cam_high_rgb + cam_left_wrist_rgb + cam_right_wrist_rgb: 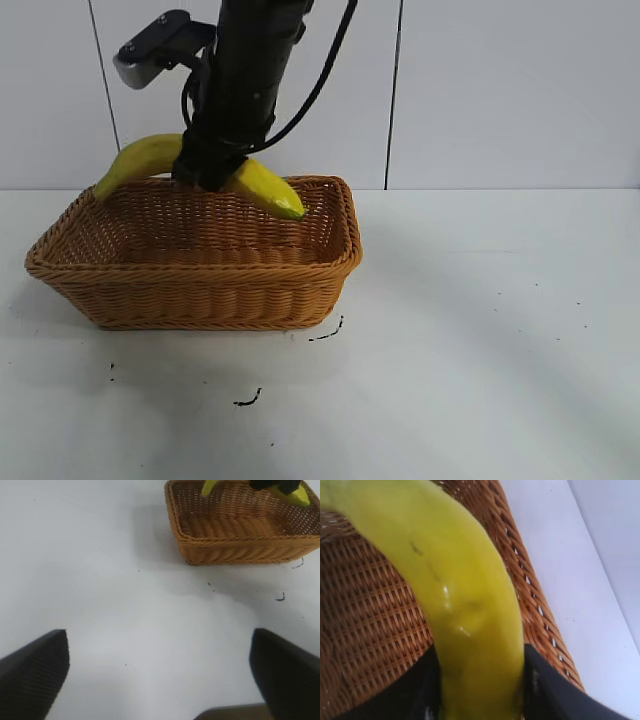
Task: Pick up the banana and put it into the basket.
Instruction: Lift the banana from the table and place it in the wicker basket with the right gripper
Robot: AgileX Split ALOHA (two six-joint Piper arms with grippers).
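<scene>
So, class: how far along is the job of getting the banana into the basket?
Done: the right gripper has the banana clamped and lifted. In hand: it hangs over the basket, near the back rim. Left: lowering and releasing it. The left gripper sits open, away from the basket.

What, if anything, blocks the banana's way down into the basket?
Nothing visible. The right hand holds the banana above the basket, whose floor looks bare beneath it.

a white tabletop (pixel 480 330) fills the lower scene, marked with small dark scuffs (pixel 248 400) and specks near the front. behind it stands a white panelled wall (pixel 500 90) divided by thin dark vertical seams (pixel 394 95). soft, even light casts faint shadows.
</scene>
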